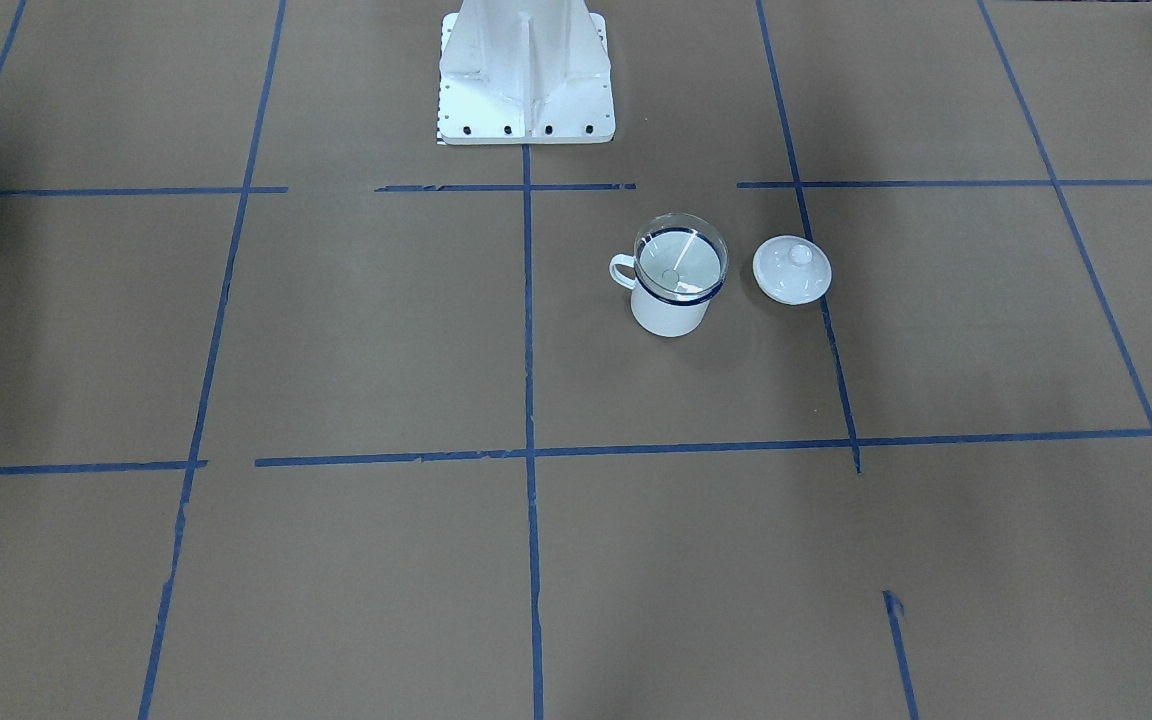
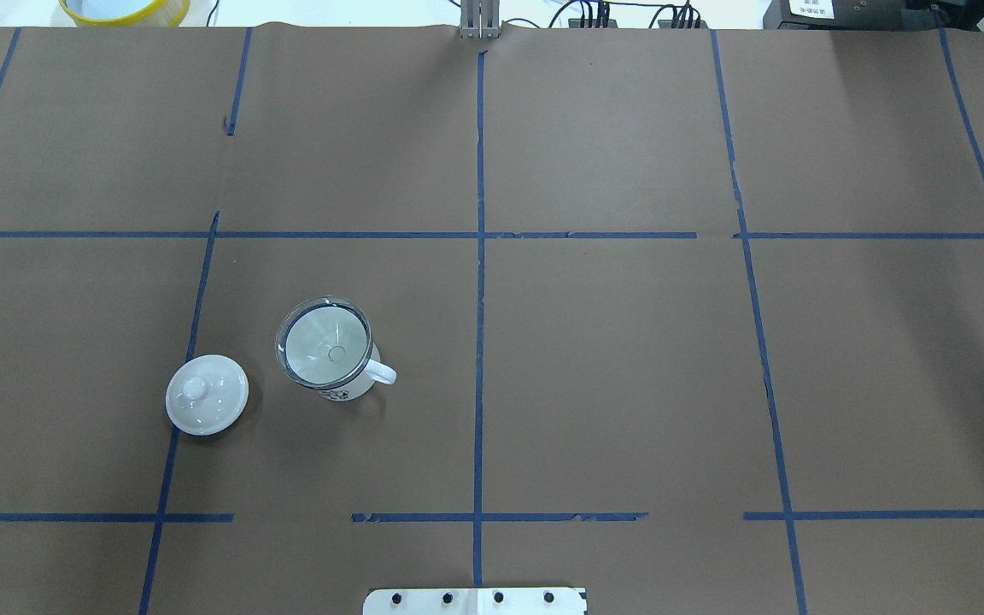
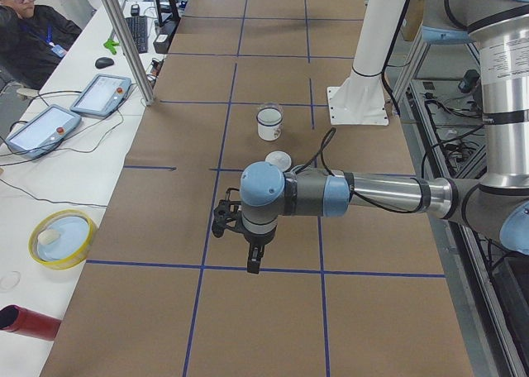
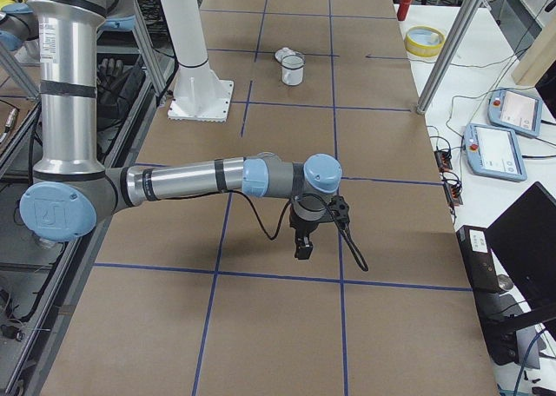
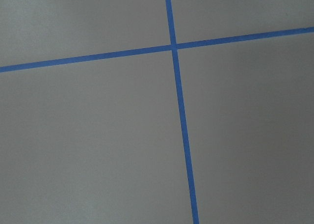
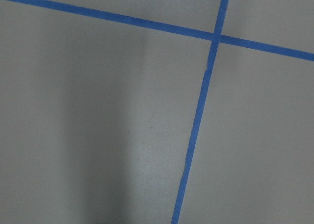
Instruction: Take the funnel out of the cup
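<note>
Finger spacing cannot be told for either arm. Over the table's left end the left gripper [image 3: 253, 261] points straight down above bare brown paper [image 2: 629, 384], its forearm stretched level across the table; the right gripper [image 4: 301, 250] hangs likewise over the opposite end. Both are well apart from the small clear funnel [image 1: 681, 260], which sits in the upright white enamel cup with a dark blue rim [image 1: 671, 318]. Near the cup, not touching it, a white domed lid with a knob [image 2: 207, 395] lies across a blue tape line [image 2: 196, 325].
</note>
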